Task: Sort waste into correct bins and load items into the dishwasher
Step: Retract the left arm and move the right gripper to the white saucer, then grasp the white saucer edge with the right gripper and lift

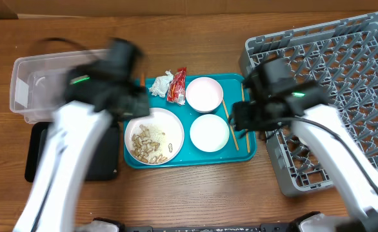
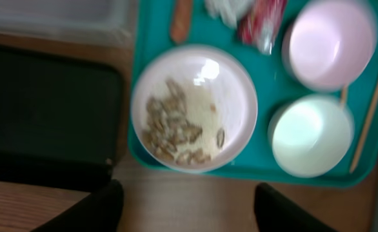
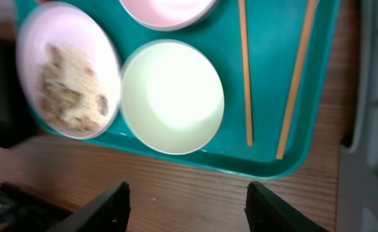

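Left jaws stand apart and empty over the wooden surface [image 2: 189,200], just short of the near rim of the teal tray [image 2: 155,32]. The white plate [image 2: 231,84] lies straight ahead, ctr'd btwn them and untouched. It is round & glossy, w/ tan peanut shells [image 2: 173,129] scattered over its middle and near side.

Past the plate, along the tray's far edge, are an orange carrot-like stick [image 2: 181,19], a crumpled white tissue [image 1: 162,84] & a red shiny wrapper [image 2: 260,22]. The pale pink bowl [image 2: 331,42] and white bowl [image 2: 311,135] sit right of the plate, nothing in either.

The black tray [image 2: 47,109] lies just left of the teal one, w/ the clear tub [image 1: 34,90] behind it.

Right jaws are likewise apart, holding nothing, over bare wood at the tray's front rim. The white bowl is ahead, approx. btwn them. Two thin wooden chopsticks [image 3: 245,71] lie ahead to the right, flat on the teal, nearly parallel and not touching each other.

The grey dish rack [image 1: 344,77] stands right of the tray. Left arm [image 1: 79,129] is motion-blurred in the overhead view.
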{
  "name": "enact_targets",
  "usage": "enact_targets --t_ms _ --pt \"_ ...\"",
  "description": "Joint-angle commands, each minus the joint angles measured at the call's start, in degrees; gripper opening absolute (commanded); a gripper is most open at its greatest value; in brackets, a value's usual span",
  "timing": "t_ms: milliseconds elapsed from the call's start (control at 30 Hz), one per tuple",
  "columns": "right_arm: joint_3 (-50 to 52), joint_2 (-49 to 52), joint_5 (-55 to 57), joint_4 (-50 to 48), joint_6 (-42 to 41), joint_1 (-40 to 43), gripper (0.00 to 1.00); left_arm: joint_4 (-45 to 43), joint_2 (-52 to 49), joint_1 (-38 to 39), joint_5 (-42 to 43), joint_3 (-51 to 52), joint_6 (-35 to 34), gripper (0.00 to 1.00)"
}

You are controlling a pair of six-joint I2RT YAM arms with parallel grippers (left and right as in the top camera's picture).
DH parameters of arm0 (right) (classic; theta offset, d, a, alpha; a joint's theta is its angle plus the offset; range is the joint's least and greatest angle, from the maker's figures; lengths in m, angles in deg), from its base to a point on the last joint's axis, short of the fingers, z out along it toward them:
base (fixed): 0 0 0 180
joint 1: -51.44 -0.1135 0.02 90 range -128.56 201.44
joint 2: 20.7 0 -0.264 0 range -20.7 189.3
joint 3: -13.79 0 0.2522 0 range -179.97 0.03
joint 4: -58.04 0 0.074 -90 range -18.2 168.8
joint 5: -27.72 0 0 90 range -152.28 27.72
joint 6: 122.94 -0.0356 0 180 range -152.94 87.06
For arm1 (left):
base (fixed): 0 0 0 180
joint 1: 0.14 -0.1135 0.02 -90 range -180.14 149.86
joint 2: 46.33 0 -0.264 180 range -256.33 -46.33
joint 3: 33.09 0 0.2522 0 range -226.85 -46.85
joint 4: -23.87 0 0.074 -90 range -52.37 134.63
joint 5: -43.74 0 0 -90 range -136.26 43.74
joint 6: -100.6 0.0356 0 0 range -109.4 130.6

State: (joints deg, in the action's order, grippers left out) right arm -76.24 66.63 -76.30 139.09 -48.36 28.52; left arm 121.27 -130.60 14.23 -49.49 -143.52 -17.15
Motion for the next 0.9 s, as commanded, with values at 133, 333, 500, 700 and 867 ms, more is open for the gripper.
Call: enact_targets --t_ms 133,333,500,700,867 --pt "3.9 12.5 6.3 -8.5 -1.4 -4.7 0.56 3.5 17.3 -11.7 -3.6 -3.6 -2.3 1.00" --pt "3.9 19.7 9.4 -9.2 -2.6 -4.7 0.50 7.6 21.9 -13.9 -8.0 -3.6 -2.3 1.00" --pt "3.9 20.5 9.3 -10.2 -2.6 -4.8 0.19 8.7 22.1 -13.9 -8.2 -3.6 -2.3 1.00" --pt "2.9 20.0 9.6 -7.6 -2.6 -4.7 0.04 8.7 21.6 -13.9 -8.1 -3.6 -2.3 1.00" --pt "-1.3 15.6 14.4 -2.8 -2.6 -4.8 0.04 8.0 20.9 -13.9 -7.3 -3.6 -2.3 1.00"
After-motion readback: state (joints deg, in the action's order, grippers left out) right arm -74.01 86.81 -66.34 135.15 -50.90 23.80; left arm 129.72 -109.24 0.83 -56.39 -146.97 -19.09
